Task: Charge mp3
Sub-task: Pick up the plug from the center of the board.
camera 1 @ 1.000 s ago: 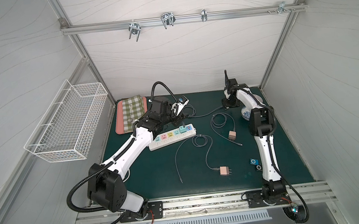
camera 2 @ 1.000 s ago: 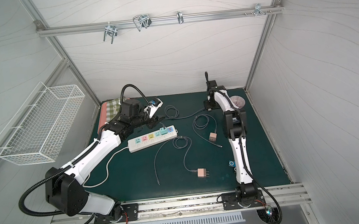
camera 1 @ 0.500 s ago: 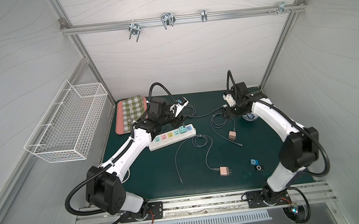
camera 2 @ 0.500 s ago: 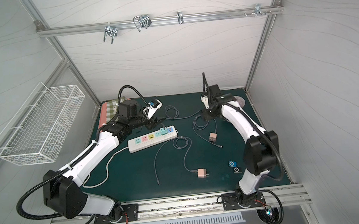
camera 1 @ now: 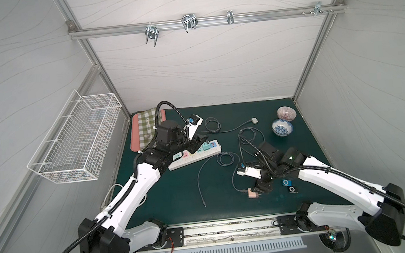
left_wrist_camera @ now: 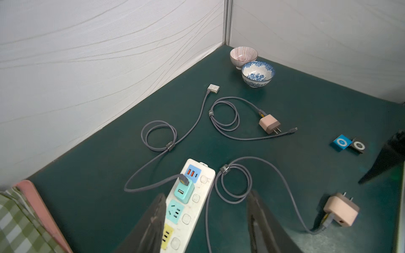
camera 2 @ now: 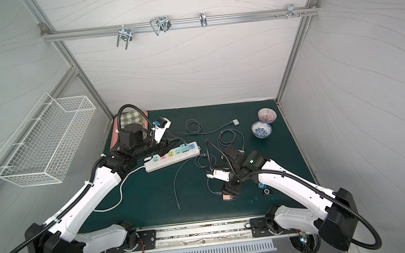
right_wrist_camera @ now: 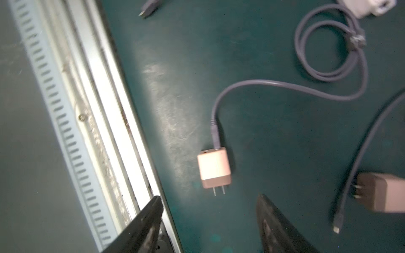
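Your R gripper (right_wrist_camera: 208, 197) gapes over the pink charger (right_wrist_camera: 214, 168), tight by the front rail (right_wrist_camera: 98, 109); L gripper (left_wrist_camera: 207, 193) unclenched above the power strip (left_wrist_camera: 202, 188). Blue mp3 (camera 1: 287, 182) sits just right of that charger. Cable coils (camera 1: 227, 159) crowd the middle, w/ room front-left.

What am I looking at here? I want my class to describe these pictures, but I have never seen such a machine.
Two white robot arms stand at a dark green table. Two pictures look down from overhead; two come from cameras on the wrists. The left tool is open over a white power strip; the right tool is open near a pink wall charger. Neither holds anything. Grey cables, a small blue square mp3 player and two patterned bowls also lie there.
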`<action>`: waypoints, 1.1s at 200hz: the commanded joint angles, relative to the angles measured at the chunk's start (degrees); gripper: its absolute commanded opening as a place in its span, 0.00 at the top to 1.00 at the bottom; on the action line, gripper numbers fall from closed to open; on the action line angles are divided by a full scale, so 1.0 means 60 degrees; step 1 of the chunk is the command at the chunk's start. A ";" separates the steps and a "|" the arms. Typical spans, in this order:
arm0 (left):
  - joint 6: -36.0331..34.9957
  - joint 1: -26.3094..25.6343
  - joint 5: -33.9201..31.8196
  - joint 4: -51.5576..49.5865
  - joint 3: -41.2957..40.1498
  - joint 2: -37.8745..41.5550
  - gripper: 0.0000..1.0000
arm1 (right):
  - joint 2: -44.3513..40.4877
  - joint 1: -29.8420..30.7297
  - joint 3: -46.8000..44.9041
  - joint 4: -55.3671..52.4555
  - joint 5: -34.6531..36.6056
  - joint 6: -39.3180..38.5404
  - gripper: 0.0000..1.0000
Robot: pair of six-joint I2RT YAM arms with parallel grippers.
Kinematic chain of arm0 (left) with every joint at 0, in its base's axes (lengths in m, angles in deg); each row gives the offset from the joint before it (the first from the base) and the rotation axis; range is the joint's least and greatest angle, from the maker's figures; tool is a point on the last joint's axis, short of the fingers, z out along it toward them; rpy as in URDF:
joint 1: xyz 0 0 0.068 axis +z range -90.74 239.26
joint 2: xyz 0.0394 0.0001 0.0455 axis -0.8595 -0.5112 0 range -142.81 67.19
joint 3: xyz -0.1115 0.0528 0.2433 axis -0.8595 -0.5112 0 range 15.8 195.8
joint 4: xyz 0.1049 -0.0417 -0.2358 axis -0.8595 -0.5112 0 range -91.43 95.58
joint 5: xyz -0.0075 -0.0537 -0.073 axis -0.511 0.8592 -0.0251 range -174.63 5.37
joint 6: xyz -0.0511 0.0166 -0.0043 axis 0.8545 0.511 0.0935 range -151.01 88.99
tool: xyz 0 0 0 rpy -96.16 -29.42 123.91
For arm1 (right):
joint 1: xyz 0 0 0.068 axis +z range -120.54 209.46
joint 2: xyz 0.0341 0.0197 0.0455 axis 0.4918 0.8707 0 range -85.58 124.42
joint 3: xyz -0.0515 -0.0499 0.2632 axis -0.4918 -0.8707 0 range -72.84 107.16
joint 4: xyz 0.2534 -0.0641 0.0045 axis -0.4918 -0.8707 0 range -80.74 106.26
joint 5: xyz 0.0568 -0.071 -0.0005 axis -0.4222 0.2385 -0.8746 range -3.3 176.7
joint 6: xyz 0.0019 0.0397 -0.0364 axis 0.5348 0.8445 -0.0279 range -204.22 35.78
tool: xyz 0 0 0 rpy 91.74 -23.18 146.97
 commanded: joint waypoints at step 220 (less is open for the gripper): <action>0.0278 -0.0114 -0.0056 -0.0029 -0.0755 0.0754 0.46 | 0.3527 0.0298 -0.1557 0.2691 0.1730 -0.1181 0.56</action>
